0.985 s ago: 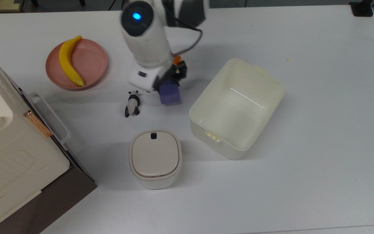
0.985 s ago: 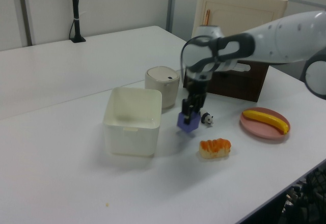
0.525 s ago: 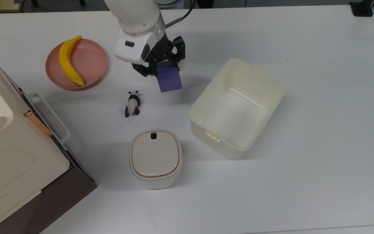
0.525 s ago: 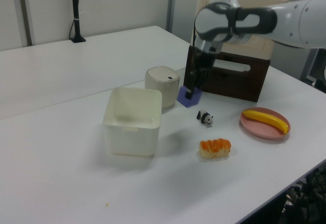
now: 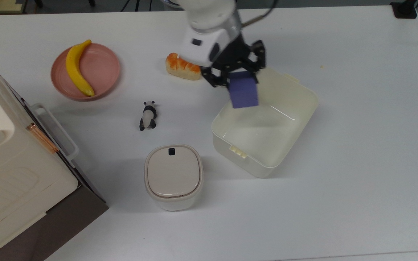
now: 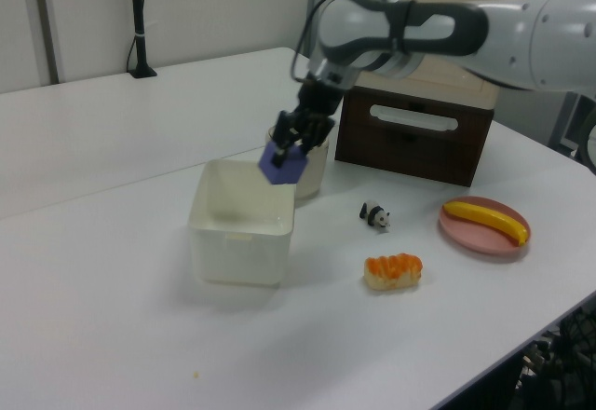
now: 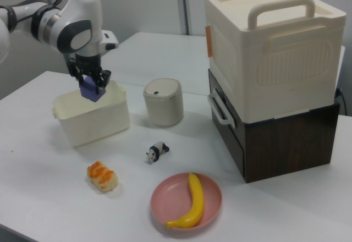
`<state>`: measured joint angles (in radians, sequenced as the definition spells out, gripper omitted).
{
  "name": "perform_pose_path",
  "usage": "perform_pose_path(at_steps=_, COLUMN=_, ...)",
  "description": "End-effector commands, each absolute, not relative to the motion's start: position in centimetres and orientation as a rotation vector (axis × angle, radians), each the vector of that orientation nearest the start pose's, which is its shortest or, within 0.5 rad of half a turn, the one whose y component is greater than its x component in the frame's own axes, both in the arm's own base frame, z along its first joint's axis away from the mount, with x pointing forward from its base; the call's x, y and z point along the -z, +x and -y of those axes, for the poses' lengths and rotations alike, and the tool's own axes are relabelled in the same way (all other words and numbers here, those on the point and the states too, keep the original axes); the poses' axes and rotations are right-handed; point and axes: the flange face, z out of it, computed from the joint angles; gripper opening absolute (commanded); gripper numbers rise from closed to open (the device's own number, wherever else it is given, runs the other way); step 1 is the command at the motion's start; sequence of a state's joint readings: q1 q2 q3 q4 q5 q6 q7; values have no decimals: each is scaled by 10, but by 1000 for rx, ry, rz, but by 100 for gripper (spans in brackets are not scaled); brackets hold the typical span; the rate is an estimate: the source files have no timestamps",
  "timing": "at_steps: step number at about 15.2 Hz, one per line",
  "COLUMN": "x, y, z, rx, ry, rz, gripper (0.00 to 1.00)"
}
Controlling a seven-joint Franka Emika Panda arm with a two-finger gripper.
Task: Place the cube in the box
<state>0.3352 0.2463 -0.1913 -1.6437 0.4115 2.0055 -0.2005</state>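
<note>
- Landmark: the box, an open cream tub on the white table.
- The gripper is clamped on the cube. The cube hangs in the air above the box's rim, over the corner nearest the sushi piece; in the left view it sits just above the rim.
- The cube is tilted in the grasp, one edge pointing down toward the box interior.
- Handling, as a judgement: rigid, matte-faced, probably light. The flat opposite faces give the fingers good purchase, and slip seems unlikely.
- The hold looks to be on the upper part of two side faces; most of the cube shows below the fingers.
- The box interior looks bare, with plenty of room for a drop.
- Beside the box stands the lidded container; the panda figurine lies farther off.
</note>
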Motion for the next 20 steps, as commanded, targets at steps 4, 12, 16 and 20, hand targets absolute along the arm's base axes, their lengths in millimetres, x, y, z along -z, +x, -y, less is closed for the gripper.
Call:
perform_pose_path(at_steps=4, x=-473, y=642, z=-155, rx=188, ry=-2782, rz=202, gripper=100)
perform_pose_path(at_steps=12, x=-504, y=605, z=-97, rx=-105, ry=-3024, rz=115, gripper=100)
perform_pose_path(at_steps=16, x=-524, y=590, z=-64, rx=-152, ry=-3178, rz=104, gripper=100)
perform_pose_path(at_steps=20, x=-534, y=592, z=-41, rx=-109, ry=-3180, rz=42, gripper=100)
